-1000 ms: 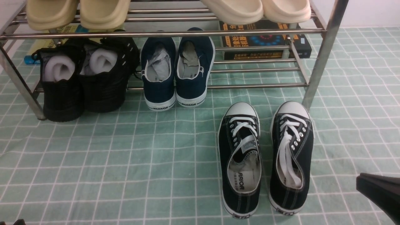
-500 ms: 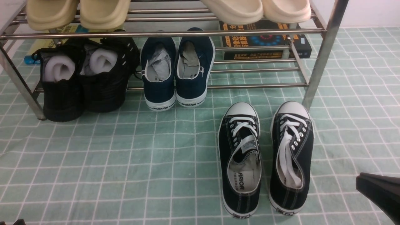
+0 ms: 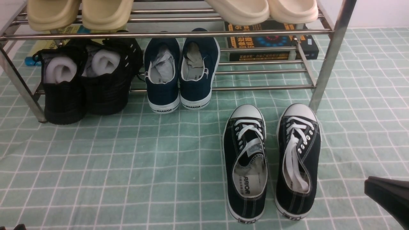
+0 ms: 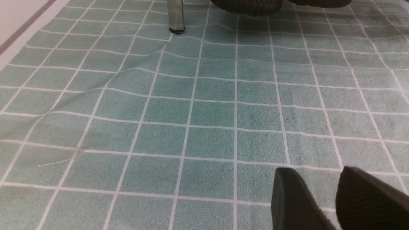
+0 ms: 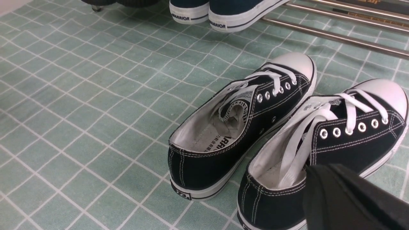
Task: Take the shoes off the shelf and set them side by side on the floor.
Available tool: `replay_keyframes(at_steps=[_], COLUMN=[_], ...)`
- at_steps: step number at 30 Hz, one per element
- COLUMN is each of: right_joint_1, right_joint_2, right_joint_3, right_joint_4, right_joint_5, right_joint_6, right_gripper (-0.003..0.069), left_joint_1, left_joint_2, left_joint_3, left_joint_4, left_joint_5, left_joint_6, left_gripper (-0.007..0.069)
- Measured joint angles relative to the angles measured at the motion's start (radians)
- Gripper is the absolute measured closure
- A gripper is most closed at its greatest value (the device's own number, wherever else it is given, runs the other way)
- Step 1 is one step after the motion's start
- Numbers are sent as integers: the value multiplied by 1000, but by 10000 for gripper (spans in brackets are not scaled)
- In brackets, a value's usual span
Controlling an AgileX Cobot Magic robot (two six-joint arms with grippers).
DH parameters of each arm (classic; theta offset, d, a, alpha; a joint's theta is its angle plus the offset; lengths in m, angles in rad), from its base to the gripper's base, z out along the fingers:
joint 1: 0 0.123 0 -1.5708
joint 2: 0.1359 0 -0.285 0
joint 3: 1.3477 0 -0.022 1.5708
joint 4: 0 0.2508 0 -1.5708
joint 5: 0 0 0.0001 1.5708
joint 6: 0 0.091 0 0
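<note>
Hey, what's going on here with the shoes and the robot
Nothing is being handled right now. The pair of black canvas shoes stands side by side on the green gridded floor, toes toward the steel shelf, off the rack. The right gripper is shut and empty, off to the side of them. The left gripper is open over bare floor. Navy sneakers and black mesh shoes remain on the shelf's lower tier.
</note>
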Motion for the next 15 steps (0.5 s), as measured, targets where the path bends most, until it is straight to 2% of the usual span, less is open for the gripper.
replay_keyframes(at_steps=[4,8,10,12,14,15], right_joint_1=[-23,-187,-299,-387,-433,-494], right_joint_2=[-58,-127,-179,-236,-273,-324], right_joint_3=[24,78,127,173,201,239], right_joint_4=[-7,-5,37,68,78,90], right_joint_5=[0,-1,-1,5,7,12], right_joint_6=[-17,-92,-133,-164,-182,-202], right_gripper=[656,655,654,654,654,652], left_joint_1=[0,0,0,0,0,0], left_joint_2=[0,0,0,0,0,0], left_joint_3=[0,0,0,0,0,0], left_joint_4=[0,0,0,0,0,0], left_joint_5=[0,0,0,0,0,0], left_joint_6=[0,0,0,0,0,0], left_gripper=[383,383,383,383,383,383])
